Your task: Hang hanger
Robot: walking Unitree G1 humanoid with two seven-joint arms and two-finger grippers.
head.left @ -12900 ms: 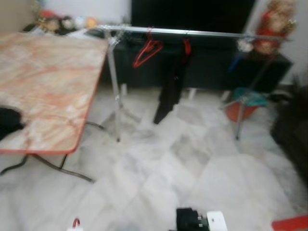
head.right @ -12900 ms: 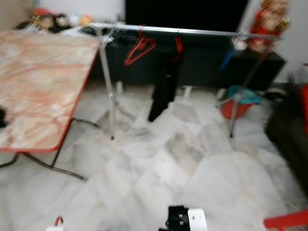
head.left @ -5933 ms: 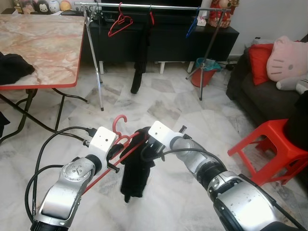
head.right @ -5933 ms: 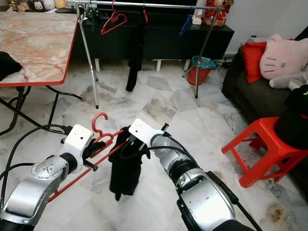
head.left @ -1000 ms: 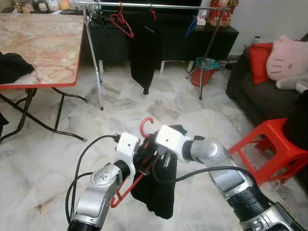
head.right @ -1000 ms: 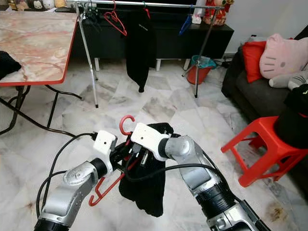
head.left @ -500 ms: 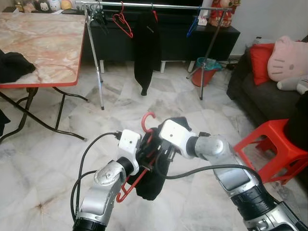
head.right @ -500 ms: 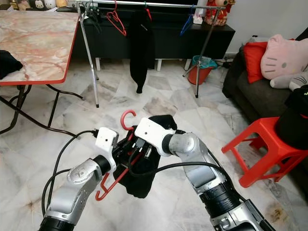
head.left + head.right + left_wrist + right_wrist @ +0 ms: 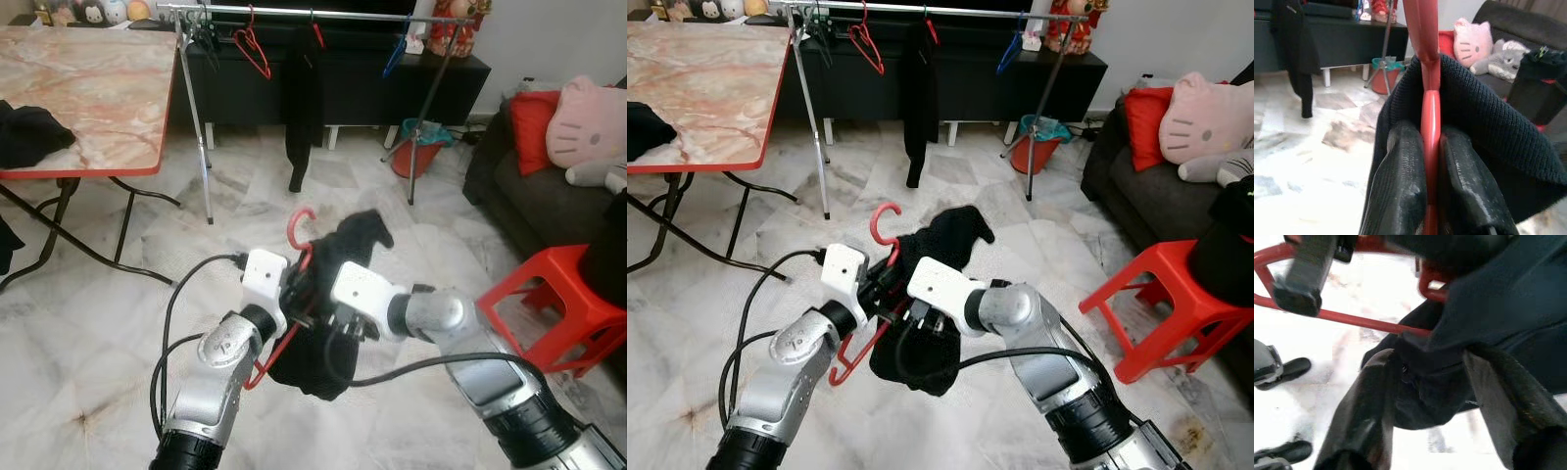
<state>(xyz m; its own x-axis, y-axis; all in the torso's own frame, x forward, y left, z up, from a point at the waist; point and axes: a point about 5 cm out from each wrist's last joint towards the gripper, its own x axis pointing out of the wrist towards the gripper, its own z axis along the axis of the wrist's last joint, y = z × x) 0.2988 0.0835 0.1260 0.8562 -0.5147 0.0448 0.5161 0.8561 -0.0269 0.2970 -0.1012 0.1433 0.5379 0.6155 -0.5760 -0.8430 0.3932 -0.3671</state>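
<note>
A red hanger [image 9: 299, 225] is held in front of me, hook up, with a black garment [image 9: 348, 250] draped over it. My left gripper [image 9: 297, 297] is shut on the hanger's stem; in the left wrist view both fingers [image 9: 1400, 186] press on the red bar [image 9: 1430, 122]. My right gripper [image 9: 338, 338] is just below the hanger, open at the cloth of the garment [image 9: 1449, 382]. At the back stands a silver clothes rail [image 9: 323, 14]. A bare red hanger [image 9: 253, 49], a hung black garment [image 9: 304, 98] and a blue hanger [image 9: 394, 59] are on it.
A marble-topped folding table [image 9: 88, 88] with a black cloth [image 9: 29, 132] on it stands at the left. At the right are a red stool [image 9: 549, 294] and a dark sofa [image 9: 490, 157] with a pink cushion [image 9: 588, 122]. An orange bucket [image 9: 411, 157] sits under the rail's right end.
Both arms have lifted the hanger and garment a little. The cloth now rides higher over the hanger, with a flap sticking up to the right. Less of it hangs below.
</note>
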